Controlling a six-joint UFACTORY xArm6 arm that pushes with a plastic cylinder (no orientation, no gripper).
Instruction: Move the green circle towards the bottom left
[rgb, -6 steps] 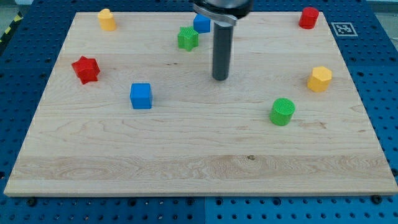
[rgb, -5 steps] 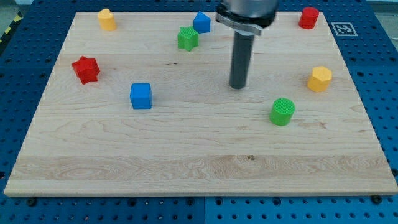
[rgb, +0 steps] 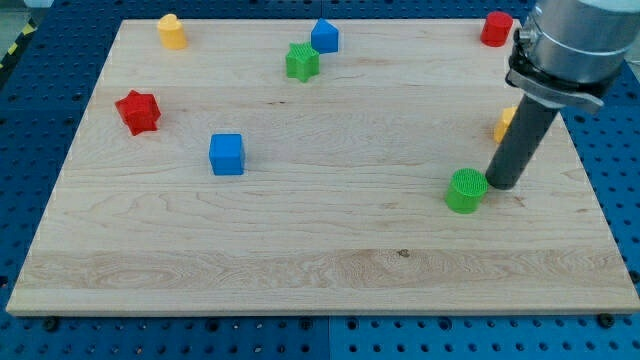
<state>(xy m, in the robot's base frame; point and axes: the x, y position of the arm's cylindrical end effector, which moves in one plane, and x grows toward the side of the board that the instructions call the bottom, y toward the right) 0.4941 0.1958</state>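
The green circle (rgb: 465, 190) is a short green cylinder on the wooden board (rgb: 320, 260), right of centre and below the middle. My tip (rgb: 502, 186) stands just to its right, touching or nearly touching its right side. The dark rod rises from there to the arm at the view's top right.
A blue cube (rgb: 227, 154) and a red star (rgb: 137, 111) lie at the left. A yellow block (rgb: 172, 31) is at top left. A green star (rgb: 301, 61) and a blue block (rgb: 324, 36) are at top centre. A red cylinder (rgb: 494, 28) is at top right. A yellow block (rgb: 503, 124) is partly hidden behind the rod.
My tip has moved from the board's centre to the right and down, ending at the green circle's right side. The green circle has shifted slightly right and down.
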